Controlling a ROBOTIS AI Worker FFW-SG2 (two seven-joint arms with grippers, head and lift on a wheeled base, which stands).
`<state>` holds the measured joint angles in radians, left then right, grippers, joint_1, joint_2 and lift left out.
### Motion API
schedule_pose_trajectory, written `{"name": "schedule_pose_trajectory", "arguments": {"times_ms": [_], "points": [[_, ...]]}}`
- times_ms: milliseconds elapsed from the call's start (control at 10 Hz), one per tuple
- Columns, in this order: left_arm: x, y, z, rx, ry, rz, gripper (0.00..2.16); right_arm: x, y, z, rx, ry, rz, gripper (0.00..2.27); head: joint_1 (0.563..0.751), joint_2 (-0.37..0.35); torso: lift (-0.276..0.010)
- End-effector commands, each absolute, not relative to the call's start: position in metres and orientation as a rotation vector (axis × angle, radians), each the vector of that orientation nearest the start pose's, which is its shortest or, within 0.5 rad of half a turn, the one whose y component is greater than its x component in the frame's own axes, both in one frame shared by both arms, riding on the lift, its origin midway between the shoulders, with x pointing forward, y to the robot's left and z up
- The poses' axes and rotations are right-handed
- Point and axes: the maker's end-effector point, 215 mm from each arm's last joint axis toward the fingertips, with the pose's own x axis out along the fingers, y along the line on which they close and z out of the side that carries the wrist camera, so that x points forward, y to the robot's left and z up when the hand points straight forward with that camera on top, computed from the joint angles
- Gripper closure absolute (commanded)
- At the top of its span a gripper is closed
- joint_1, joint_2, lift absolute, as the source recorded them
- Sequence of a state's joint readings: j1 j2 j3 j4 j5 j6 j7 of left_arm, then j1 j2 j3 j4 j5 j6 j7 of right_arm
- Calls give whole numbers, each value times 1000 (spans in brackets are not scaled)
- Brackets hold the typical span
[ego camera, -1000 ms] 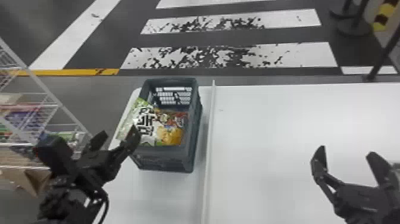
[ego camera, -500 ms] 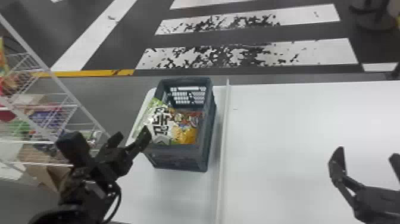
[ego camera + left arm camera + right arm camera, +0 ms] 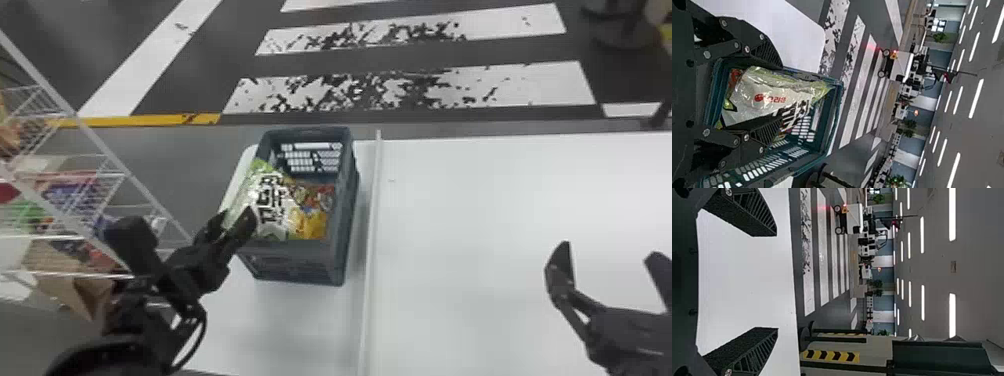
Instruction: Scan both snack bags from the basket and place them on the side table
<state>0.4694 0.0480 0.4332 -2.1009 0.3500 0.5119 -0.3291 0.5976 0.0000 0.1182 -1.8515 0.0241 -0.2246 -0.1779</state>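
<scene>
In the head view my left gripper point(image 3: 234, 223) stands open at the near left corner of the grey-green basket point(image 3: 295, 260), one finger in front of the white and green snack bag point(image 3: 272, 202). Beside that bag in the basket lies a red and yellow snack bag point(image 3: 310, 222). From the left wrist, the open gripper point(image 3: 772, 94) has the pale bag point(image 3: 766, 92) between its spread fingers, and the basket point(image 3: 838, 113) around it; contact cannot be told. My right gripper point(image 3: 610, 255) is open over the white table at the right, the right wrist view's gripper point(image 3: 775, 282) holding nothing.
The basket stands on a white table section point(image 3: 280, 330), left of a raised pale strip point(image 3: 371, 250). Right of the strip spreads a wide white tabletop point(image 3: 490, 220). A white wire rack point(image 3: 90, 135) with packages rises close by the left arm.
The head view has swung left, so the basket and tables sit farther right in it. My left gripper has moved a little forward toward the bags, its fingers appearing nearer each other there.
</scene>
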Motion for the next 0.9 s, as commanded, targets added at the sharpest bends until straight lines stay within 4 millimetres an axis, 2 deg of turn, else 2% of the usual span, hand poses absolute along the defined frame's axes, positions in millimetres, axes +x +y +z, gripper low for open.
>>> {"name": "schedule_pose_trajectory", "arguments": {"times_ms": [0, 100, 200, 300, 400, 500, 600, 800], "points": [[415, 364, -398, -241, 336, -39, 1204, 392, -197, -416, 32, 95, -70, 63, 695, 233, -75], [414, 362, -393, -243, 325, -56, 1413, 392, -197, -416, 32, 95, -70, 63, 695, 229, -75], [413, 360, -386, -242, 309, -83, 1440, 392, -196, -416, 31, 94, -68, 63, 695, 228, -75], [413, 360, -382, -264, 296, -65, 2138, 392, -196, -415, 31, 93, -68, 63, 695, 224, -75], [414, 365, -373, -253, 282, -53, 2142, 391, -195, -416, 32, 94, -67, 63, 695, 225, -75], [416, 369, -355, -243, 249, -47, 2142, 391, -195, -415, 32, 93, -67, 63, 695, 233, -75], [418, 373, -329, -233, 204, -39, 2142, 391, -194, -414, 33, 91, -66, 63, 695, 238, -75], [420, 365, -282, -258, 118, -74, 2142, 392, -191, -412, 34, 88, -60, 63, 695, 246, -75]]}}
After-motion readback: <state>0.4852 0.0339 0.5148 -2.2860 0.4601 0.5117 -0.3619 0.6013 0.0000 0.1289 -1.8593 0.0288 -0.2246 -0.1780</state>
